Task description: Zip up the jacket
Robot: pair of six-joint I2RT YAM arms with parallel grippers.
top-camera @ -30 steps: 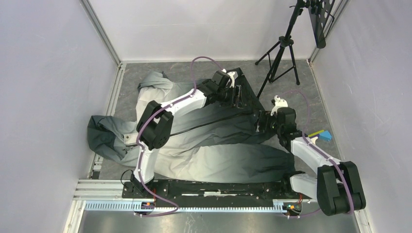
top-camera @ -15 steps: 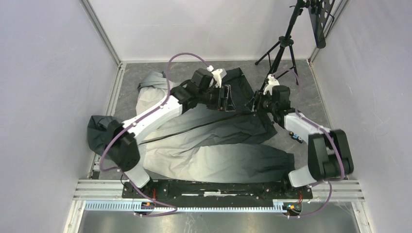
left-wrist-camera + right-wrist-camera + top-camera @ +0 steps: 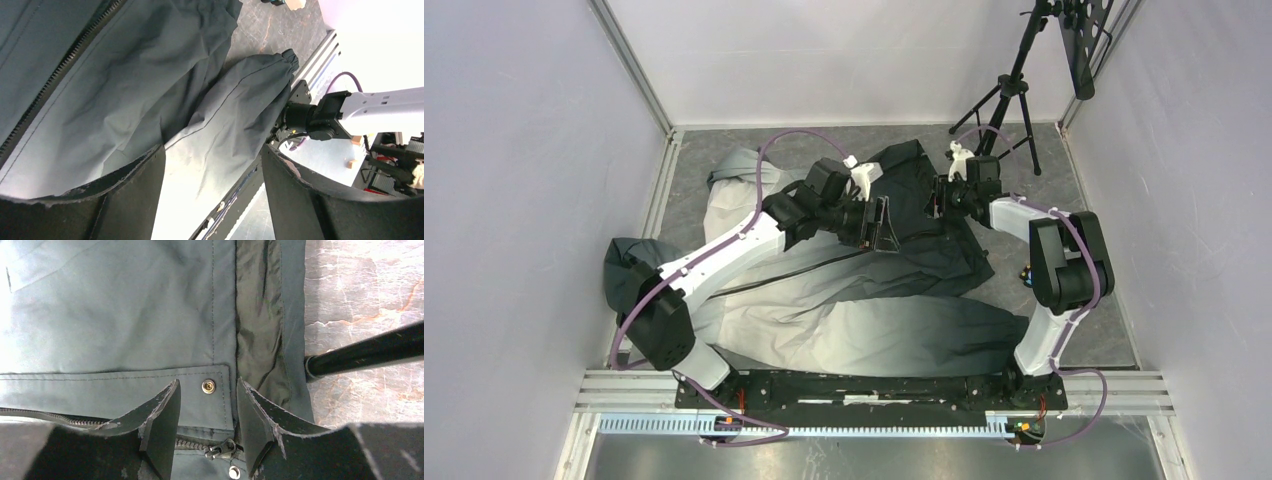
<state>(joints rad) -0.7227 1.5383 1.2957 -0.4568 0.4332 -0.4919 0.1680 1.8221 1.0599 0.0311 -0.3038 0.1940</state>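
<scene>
Our right gripper (image 3: 206, 390) has swung over from the near right side to the dark far end of the jacket (image 3: 854, 320). Its jaws are narrower than a second ago but apart and holding nothing. They straddle the hem, with a metal snap (image 3: 209, 386) between them and the zipper pull (image 3: 222, 448) just behind. We read this as lining up to pinch the pull, so the zipping itself has not begun.

Our left gripper (image 3: 212, 150) has drawn back toward the middle of the garment. It hangs released above the jacket's body, with nothing between its fingers.

The jacket lies spread across the grey table (image 3: 1084, 240), pale grey at the near left and shading to charcoal at the far end, with one sleeve lying across the front. Its zipper (image 3: 60, 75) shows as a line of dark teeth. With the pull sitting at the hem, we judge the front unzipped.
</scene>
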